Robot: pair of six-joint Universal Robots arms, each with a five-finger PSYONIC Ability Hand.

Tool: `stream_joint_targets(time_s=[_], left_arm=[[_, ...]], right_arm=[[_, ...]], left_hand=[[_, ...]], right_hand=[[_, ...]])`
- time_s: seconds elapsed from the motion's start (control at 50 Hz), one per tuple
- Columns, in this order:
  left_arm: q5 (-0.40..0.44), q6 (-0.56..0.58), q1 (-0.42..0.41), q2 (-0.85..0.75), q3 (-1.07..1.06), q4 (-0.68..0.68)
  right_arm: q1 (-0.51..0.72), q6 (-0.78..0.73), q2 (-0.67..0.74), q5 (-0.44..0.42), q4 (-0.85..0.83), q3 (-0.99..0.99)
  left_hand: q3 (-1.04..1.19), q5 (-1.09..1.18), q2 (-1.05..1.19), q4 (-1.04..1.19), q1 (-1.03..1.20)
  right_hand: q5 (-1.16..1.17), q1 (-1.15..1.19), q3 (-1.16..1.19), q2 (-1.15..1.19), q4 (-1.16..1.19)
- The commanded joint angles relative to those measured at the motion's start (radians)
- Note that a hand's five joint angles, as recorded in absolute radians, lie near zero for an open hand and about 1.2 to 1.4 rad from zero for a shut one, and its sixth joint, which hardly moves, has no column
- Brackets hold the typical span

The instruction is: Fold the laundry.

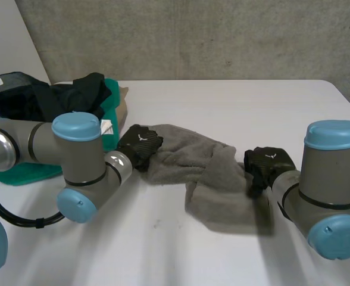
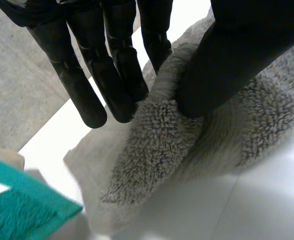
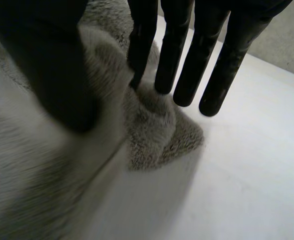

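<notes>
A grey towel (image 1: 205, 173) lies in a bunched-up heap in the middle of the white counter (image 1: 234, 101), between the two arms. It is not flat, and one part is flopped over another.

The left hand (image 1: 139, 145) is at the end of the towel nearest the pile of other laundry. Its fingers (image 2: 114, 75) are straight, and the thumb pushes the fluffy edge against them, so it pinches the towel. The right hand (image 1: 267, 167) is at the other end. Its fingers (image 3: 187, 65) are straight too, and a bump of towel sits squeezed between the thumb and the nearest finger, so it looks like a pinch as well.

A green cloth (image 1: 20, 173) and some black clothes (image 1: 74, 92) wait at the far left corner of the counter, with the green cloth just beside the left hand.

The towel looks soft, thick and floppy. It will sag and bend wherever it is lifted, and it should not be heavy or slippery. I think the best places to hold it are the corners or the edge, one hand at each end, so it can be pulled out flat before folding
</notes>
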Motion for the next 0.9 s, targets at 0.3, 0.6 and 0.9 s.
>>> stream_joint_targets(time_s=[0.3, 0.6, 0.9], left_arm=[[-0.143, -0.071, -0.222, 0.490, -0.416, -0.261], [-0.151, -0.072, 0.002, 0.400, -0.291, -0.028], [-0.141, -0.174, 0.011, 0.218, -0.170, -0.132]], right_arm=[[0.001, -0.325, -0.111, -0.077, 0.012, -0.118], [0.002, -0.356, -0.280, -0.155, -0.002, -0.043], [0.005, -0.340, -0.550, -0.255, -0.120, 0.030]], left_hand=[[-0.325, -0.323, -0.336, -0.332, -0.311], [-0.844, -0.842, -0.856, -0.852, -0.830], [-0.876, -0.875, -0.888, -0.884, -0.862]], right_hand=[[0.703, 0.699, 0.668, 0.672, 0.670], [0.703, 0.699, 0.668, 0.672, 0.670], [0.703, 0.699, 0.668, 0.672, 0.670]])
